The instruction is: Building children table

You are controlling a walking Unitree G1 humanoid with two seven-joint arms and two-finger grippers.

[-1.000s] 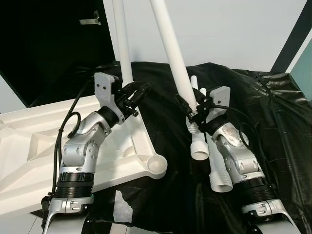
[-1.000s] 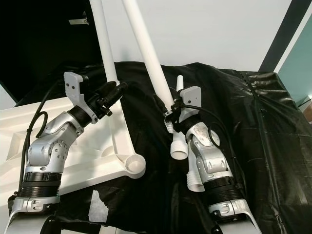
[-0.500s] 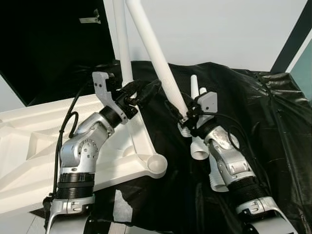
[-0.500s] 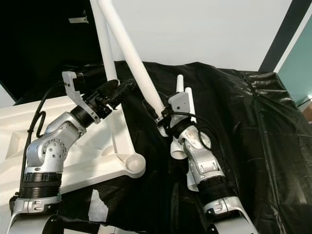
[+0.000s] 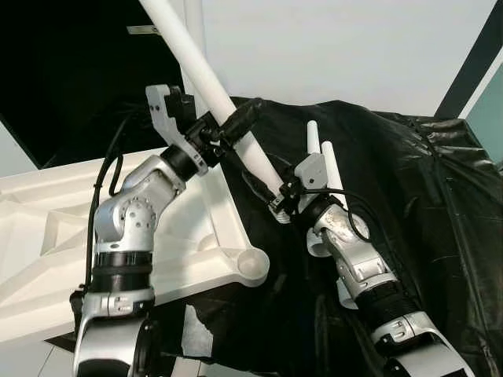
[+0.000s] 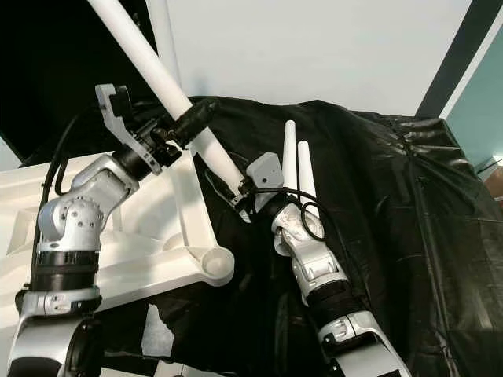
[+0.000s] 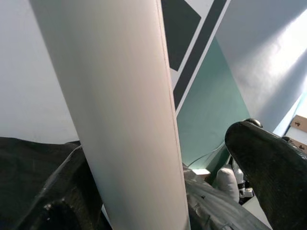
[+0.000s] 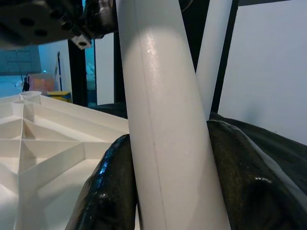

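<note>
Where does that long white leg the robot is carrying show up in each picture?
Left eye view: white leg slants from the top down to centre.
Right eye view: same slant, upper left.
Left wrist view: broad white column.
Right wrist view: column between dark fingers.
Shared landmark: black cloth.

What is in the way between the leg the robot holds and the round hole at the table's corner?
Nothing visible. The white table leg, gripped by the right gripper and reached by the left gripper, hangs above the open corner socket; only air lies between.
</note>
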